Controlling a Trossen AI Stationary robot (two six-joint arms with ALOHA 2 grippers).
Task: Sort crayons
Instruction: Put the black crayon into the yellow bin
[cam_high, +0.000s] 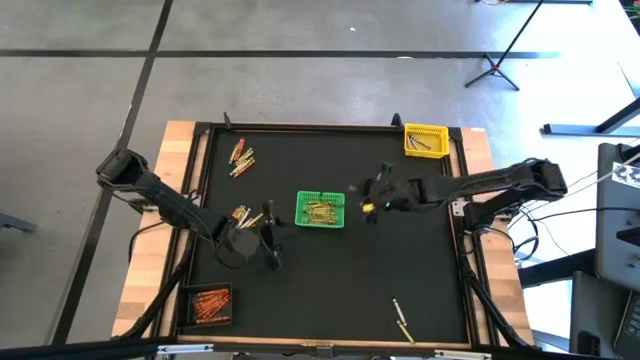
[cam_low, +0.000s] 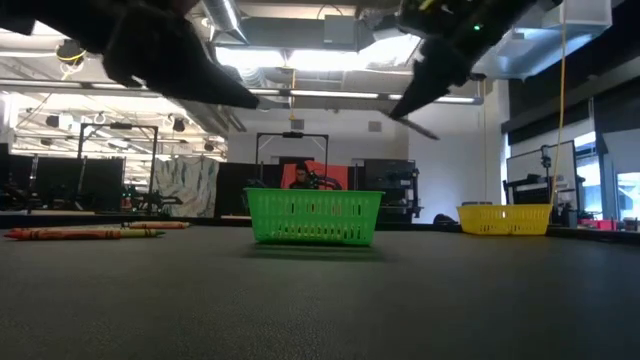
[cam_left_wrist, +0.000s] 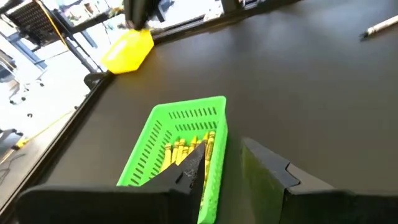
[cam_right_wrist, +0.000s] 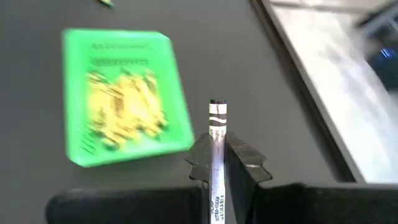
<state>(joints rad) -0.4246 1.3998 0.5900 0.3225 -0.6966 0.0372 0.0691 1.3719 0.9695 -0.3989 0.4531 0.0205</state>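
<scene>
Crayons lie in several places on the black counter (cam_high: 420, 270). One grey crayon (cam_right_wrist: 216, 155) stands upright between the fingers of the right tool (cam_right_wrist: 225, 160), which are clamped on it; this tool (cam_high: 372, 196) hangs above the counter just beside the green basket (cam_high: 321, 209). Yellow crayons (cam_right_wrist: 124, 106) fill that basket. The left tool (cam_high: 268, 240) sits on the basket's other side, fingers (cam_left_wrist: 273, 171) apart with nothing between them. Near it lies a small loose cluster of crayons (cam_high: 243, 215), and another cluster (cam_high: 241, 158) lies farther off. Orange crayons (cam_high: 211, 303) rest in a dark basket (cam_high: 205, 322) toward the near left corner. A yellow basket (cam_high: 425, 140) stands beyond the right tool, and two loose crayons (cam_high: 401, 320) lie well apart from both.
</scene>
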